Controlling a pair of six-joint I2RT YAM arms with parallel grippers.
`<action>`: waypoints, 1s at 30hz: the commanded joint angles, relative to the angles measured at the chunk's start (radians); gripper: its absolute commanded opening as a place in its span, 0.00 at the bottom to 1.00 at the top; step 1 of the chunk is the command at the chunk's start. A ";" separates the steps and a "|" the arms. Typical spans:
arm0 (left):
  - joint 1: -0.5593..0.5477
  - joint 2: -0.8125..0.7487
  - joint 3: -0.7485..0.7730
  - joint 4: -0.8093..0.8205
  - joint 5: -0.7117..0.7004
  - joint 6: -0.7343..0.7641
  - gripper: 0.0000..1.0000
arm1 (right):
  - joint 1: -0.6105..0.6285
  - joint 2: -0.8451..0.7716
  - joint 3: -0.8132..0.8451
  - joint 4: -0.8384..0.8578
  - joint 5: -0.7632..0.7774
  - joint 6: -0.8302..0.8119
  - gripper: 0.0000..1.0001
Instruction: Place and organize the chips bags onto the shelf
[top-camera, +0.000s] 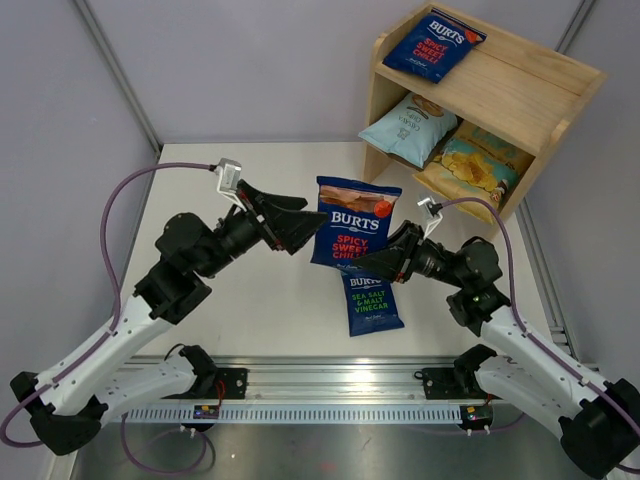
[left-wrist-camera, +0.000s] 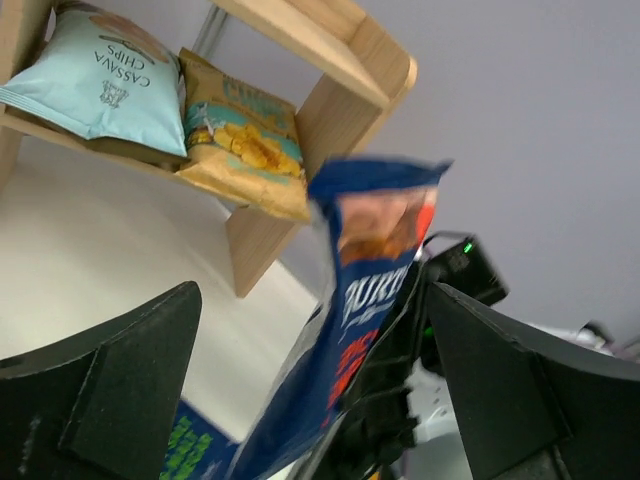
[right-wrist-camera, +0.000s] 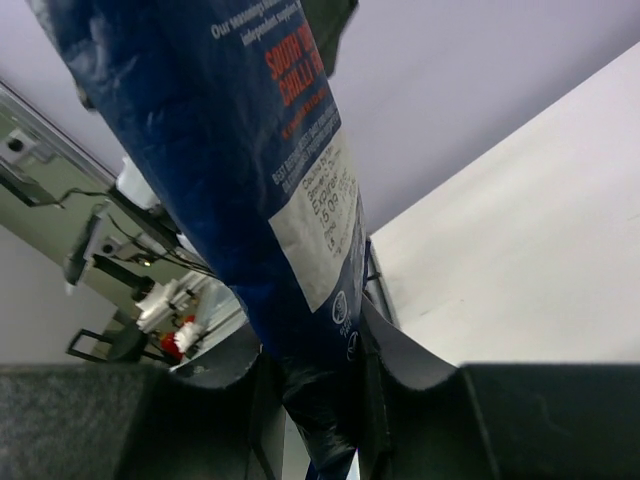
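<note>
Top external: light wooden two-tier shelf (top-camera: 520, 85) holds three crisp bags (top-camera: 410, 125); right gripper (top-camera: 356, 265) pinches a dark-blue Burts bag (top-camera: 355, 222); left gripper (top-camera: 312, 215) gapes wide, holding nothing.

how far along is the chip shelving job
Three of five bags shelved: a red-lettered Burts bag on the top tier of the shelf, the pale-blue bag and yellow-and-teal bag below. In hand: the right gripper pinches the second red-lettered Burts bag aloft, the left gripper open at its edge. Left: that bag and the green-lettered bag on the table.
</note>
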 joint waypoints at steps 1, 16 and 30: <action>0.003 -0.005 0.011 -0.049 0.174 0.199 0.99 | 0.011 -0.007 0.076 0.008 -0.013 0.133 0.15; 0.003 0.065 -0.022 0.081 0.521 0.177 0.51 | 0.012 0.085 0.105 0.285 -0.085 0.423 0.16; 0.003 0.125 0.034 0.072 0.416 0.059 0.06 | 0.009 -0.051 0.107 -0.038 -0.007 0.141 0.49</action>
